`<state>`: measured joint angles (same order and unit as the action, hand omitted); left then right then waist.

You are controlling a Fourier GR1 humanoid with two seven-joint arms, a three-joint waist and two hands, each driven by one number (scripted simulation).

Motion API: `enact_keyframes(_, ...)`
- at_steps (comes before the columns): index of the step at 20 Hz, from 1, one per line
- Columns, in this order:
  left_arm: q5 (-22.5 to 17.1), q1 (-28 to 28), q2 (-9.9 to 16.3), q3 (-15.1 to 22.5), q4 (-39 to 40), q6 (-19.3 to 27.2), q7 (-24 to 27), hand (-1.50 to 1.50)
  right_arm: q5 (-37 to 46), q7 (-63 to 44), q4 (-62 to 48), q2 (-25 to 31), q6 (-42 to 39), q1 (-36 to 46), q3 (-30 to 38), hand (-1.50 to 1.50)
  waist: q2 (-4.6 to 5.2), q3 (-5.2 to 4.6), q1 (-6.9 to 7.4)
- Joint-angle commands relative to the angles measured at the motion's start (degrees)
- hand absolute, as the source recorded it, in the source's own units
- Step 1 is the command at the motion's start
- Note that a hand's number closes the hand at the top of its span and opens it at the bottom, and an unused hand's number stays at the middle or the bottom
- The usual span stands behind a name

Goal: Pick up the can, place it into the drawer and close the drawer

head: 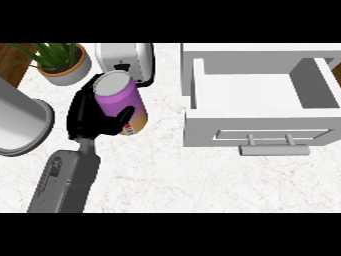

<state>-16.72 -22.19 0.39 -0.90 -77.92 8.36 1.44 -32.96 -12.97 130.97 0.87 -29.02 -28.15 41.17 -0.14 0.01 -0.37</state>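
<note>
can: purple, small label patch low on its side, writing too small to read | left hand: fingers and thumb curled round the can, forearm rising from the lower edge | open drawer: well to the hand's right, bare marble counter between | toaster just beyond hand; potted plant beyond-left; grey cylinder at left.

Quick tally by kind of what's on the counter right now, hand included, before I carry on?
Cans: 1, purple can, held by the left hand
Drawers: 1, open drawer
Potted plants: 1, potted plant
Toasters: 1, toaster
Grey cylinders: 1, grey cylinder
Hands in view: 1
Total: 6
</note>
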Motion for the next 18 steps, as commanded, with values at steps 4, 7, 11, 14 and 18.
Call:
enact_keyframes(4, 2.1, -7.61, 1.68, 0.97, -3.72, 5.48, -8.54, 1.5, 0.03, 1.29, -0.06, -0.85, -2.33, -1.02, 1.1, -1.5, 0.04, 0.0, -0.21)
enact_keyframes(7, 4.13, -13.23, -0.35, 4.83, -4.46, 11.68, -12.4, 1.5, -1.19, -1.15, 0.23, 0.28, -0.06, -0.56, 0.81, -1.5, 0.04, 0.0, -0.31)
enact_keyframes(11, 4.79, -16.38, -0.37, 5.95, -4.93, 13.47, -15.35, 1.5, 1.62, 0.24, -2.06, -0.85, 0.25, 1.87, 0.23, -1.5, 0.06, 0.01, -0.15)
enact_keyframes(14, 3.94, -19.3, -0.38, 5.36, -1.58, 14.01, -14.83, 1.5, 4.45, -1.3, 2.4, -0.86, 4.59, 1.18, -5.67, -1.5, 0.12, -0.01, -0.22)
enact_keyframes(18, 2.91, -23.3, -0.38, 10.99, 3.08, 20.92, -11.81, 1.5, -0.25, -2.19, 1.54, 0.29, 2.47, 2.02, -0.16, -1.5, 0.11, -0.01, -0.77)
